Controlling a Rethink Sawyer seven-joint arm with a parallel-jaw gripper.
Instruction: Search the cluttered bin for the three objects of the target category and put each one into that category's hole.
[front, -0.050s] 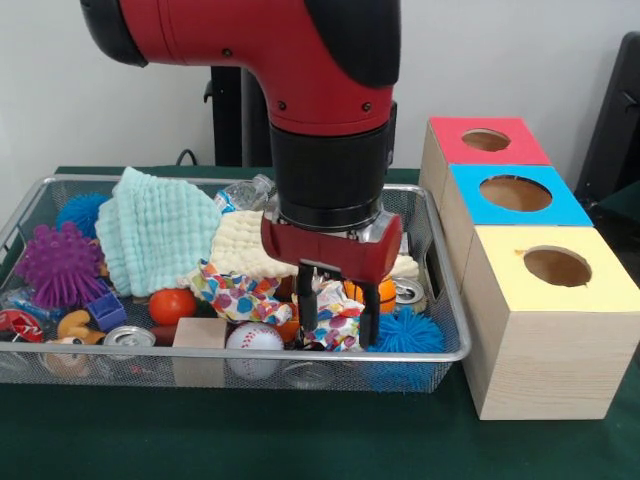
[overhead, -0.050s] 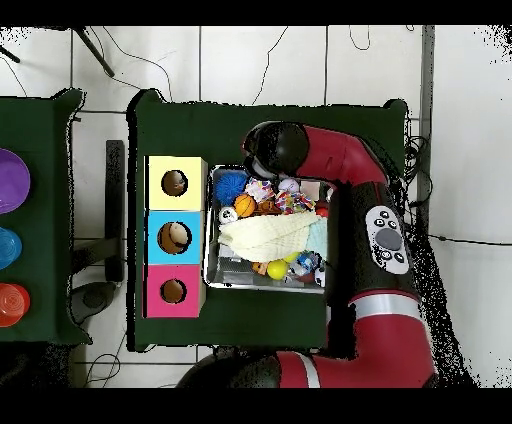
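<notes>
Gripper (front, -0.050s: 338, 318) | jaws apart, straddling the spotted cloth (front, -0.050s: 330, 322) just left of the orange ball (front, -0.050s: 385, 292) in the bin (front, -0.050s: 440, 352) | cloth looks soft, light, limp; you should pinch a raised fold.

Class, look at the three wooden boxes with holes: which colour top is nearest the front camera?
The yellow-topped box; the blue-topped box sits behind it, the red-topped box farthest back.

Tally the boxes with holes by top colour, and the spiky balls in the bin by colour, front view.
Red-topped box: 1
Blue-topped box: 1
Yellow-topped box: 1
Purple spiky ball: 1
Blue spiky balls: 2
Total: 6
</notes>
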